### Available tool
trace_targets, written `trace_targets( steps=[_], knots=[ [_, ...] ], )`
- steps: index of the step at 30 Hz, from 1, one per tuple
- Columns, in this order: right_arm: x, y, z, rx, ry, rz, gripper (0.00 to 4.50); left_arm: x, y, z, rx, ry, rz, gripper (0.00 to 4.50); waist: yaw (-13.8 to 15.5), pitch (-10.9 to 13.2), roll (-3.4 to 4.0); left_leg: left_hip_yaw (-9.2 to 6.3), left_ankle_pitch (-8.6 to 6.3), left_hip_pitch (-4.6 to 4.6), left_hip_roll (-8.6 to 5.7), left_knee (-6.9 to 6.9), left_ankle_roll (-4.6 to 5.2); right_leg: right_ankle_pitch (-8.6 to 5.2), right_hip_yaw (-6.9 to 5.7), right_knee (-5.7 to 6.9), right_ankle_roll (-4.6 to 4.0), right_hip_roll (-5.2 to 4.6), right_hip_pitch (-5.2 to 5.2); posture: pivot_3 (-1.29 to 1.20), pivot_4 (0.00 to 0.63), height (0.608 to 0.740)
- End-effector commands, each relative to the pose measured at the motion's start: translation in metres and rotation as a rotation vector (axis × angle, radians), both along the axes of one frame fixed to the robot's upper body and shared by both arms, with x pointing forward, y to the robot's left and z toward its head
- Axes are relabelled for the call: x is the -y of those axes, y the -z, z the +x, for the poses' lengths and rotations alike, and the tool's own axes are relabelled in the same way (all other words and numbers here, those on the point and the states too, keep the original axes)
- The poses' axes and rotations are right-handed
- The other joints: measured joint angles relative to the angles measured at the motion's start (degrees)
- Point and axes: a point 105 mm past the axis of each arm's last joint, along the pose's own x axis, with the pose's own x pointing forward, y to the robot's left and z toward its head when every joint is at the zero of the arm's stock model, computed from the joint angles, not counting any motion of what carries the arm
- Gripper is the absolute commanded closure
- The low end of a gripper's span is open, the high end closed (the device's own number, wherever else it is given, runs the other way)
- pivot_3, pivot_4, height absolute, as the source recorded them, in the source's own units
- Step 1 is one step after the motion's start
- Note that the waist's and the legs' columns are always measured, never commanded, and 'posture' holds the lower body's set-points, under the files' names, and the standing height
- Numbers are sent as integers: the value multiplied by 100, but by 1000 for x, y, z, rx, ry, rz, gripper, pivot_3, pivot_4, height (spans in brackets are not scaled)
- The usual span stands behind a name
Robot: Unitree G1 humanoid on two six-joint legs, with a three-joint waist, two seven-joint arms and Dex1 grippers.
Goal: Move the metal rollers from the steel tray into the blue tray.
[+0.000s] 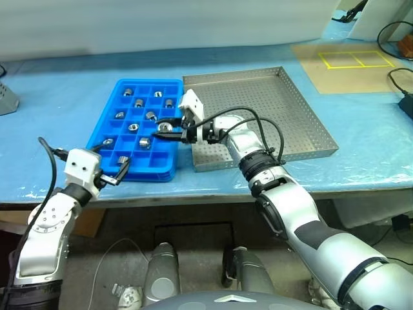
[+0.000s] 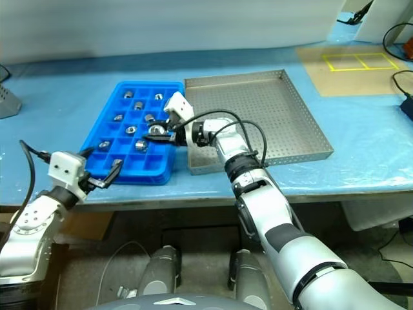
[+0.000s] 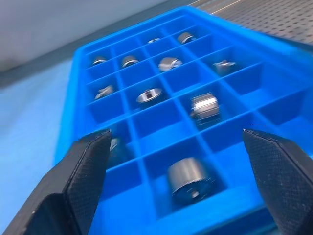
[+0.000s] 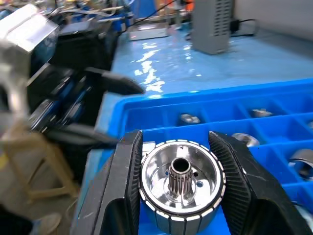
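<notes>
the right gripper (image 1: 169,127) is hanging over the right side of the blue tray (image 1: 108,118), clenched on one roller (image 4: 182,180) whose round face with a toothed centre hole is showing between the fingers. the other rollers (image 1: 139,103) are sitting in separate compartments of that tray. the steel tray (image 1: 303,110) is lying just right of it, edges close together. the left gripper (image 1: 115,172) is hovering at the blue tray's near left corner, its fingers (image 3: 83,166) spread wide and holding nothing.
</notes>
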Motion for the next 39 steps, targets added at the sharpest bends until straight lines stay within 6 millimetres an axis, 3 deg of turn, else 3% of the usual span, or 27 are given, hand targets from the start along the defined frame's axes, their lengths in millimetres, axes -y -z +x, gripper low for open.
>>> trace_targets(
  steps=[1,10,18,23,26,30,39],
  knots=[
    [-7,-5,-9,51,-63,-24,2824,2,-17,-6,54,-3,14,0,9,0,0,0,0,-1,0,0,0,0,0,-1,0,0,-1,301,150,740],
    [-11,5,-9,31,-40,-53,2824,13,-15,-3,44,12,1,0,31,0,0,-5,0,2,1,-3,-1,-7,-1,0,13,0,0,298,150,740],
    [-16,7,-8,-6,-6,-31,96,12,-11,0,32,23,1,0,24,0,0,-5,0,1,0,-8,-1,-2,-1,-5,4,0,-1,288,150,740],
    [-11,2,-1,13,42,-16,96,18,-11,3,33,50,-3,0,17,0,0,-5,0,2,-1,-8,-1,-3,0,-5,5,0,0,251,150,740],
    [0,-14,19,16,171,52,96,26,-12,12,36,94,-12,0,17,0,0,-5,1,3,-2,-8,-2,-2,0,-4,4,0,1,206,150,740],
    [26,-28,41,28,316,108,96,49,-9,32,28,195,-40,0,1,-1,-1,-4,1,4,-6,-5,-3,-1,0,-1,3,-1,3,123,150,740],
    [89,-20,63,56,550,95,96,105,-11,72,34,445,-83,0,-270,-2,-4,6,3,4,-27,-4,-4,1,4,-2,0,1,4,-121,150,740]
  ],
)
